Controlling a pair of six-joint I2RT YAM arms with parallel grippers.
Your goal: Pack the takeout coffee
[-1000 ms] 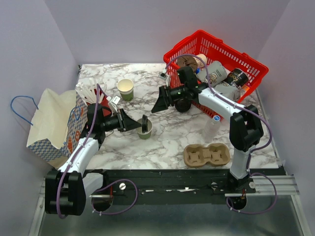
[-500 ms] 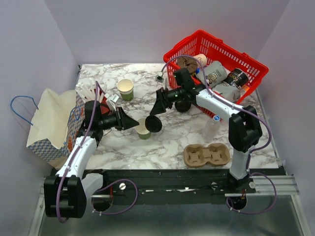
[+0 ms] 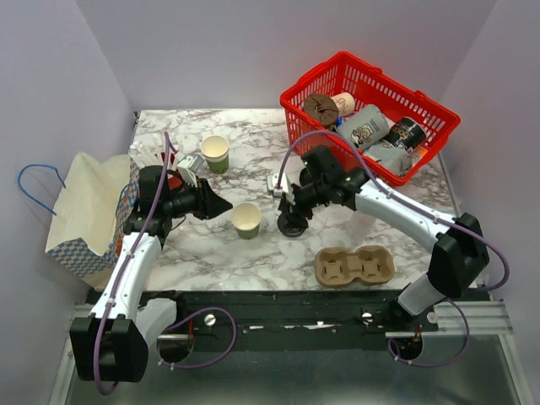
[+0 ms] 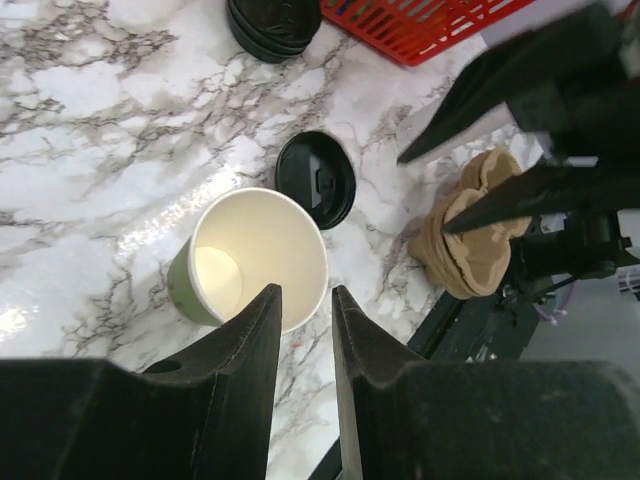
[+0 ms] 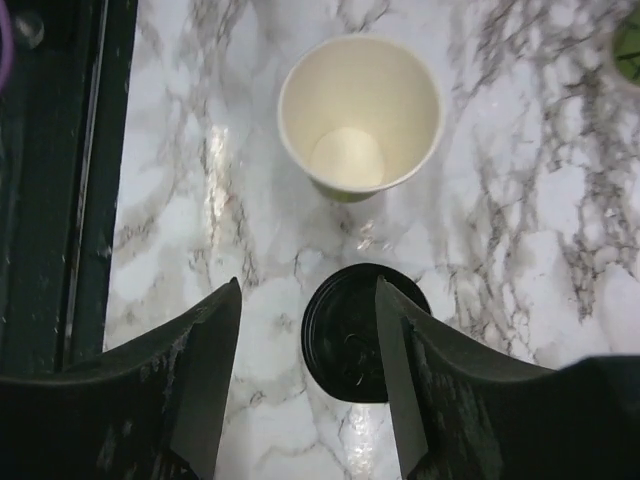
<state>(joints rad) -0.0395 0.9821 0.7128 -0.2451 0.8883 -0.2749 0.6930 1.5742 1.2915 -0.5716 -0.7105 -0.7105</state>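
Takeout coffee [image 3: 247, 219] stands upright and uncovered near the middle of the desk [image 3: 202, 249], showing a cream inside with nothing in it, while its black lid [image 3: 293, 226] lies flat on the marble just to the right, a little apart from it. The main risk is the lid: flat on a slick top, it gives the right tool [image 3: 291, 208] little edge to pinch, so the fingers may scrape the desk or shove the lid sideways, perhaps into the cup. The cup looks light, so a nudge could tip it or slide it away. A lid pressed on crooked could also crush the paper rim. The right tool hangs directly over the lid with its jaws spread wide to either side, holding nothing; from its wrist view I cannot tell whether the tips touch the lid. The left tool [image 3: 224, 206] sits just left of the cup, jaws only narrowly apart and empty, the cup's rim right off its tips. A second cup [image 3: 215, 153] of the same kind stands further back to the left and could be mistaken for this one.
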